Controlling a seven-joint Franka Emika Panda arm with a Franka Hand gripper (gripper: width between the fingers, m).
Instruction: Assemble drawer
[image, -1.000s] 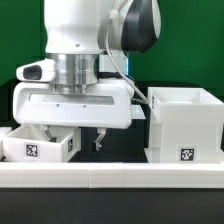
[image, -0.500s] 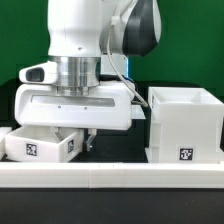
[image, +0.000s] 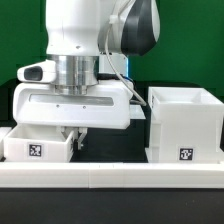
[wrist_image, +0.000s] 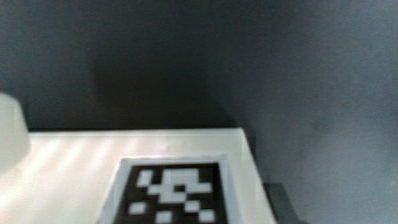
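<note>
A shallow white drawer tray (image: 40, 146) with a square tag lies at the exterior view's left, level on the table. My gripper (image: 74, 140) reaches straight down at its right end, and its fingers (image: 81, 138) stand close together on the tray's right wall. The tall white housing (image: 185, 122), open on top with a tag low on its front, stands at the exterior view's right, apart from the gripper. The wrist view shows a white tagged face (wrist_image: 175, 190) very close, with no fingers in it. A second tray's edge (image: 6, 131) peeks out at the far left.
A long low white rail (image: 110, 176) runs across the front. The arm's wide white hand body (image: 72, 105) hangs over the tray and nearly reaches the housing's left wall. A dark table strip (image: 112, 150) lies between tray and housing.
The fingers have drawn together, the right one moving toward the exterior view's left onto the tray's wall. The tray still sits level.
</note>
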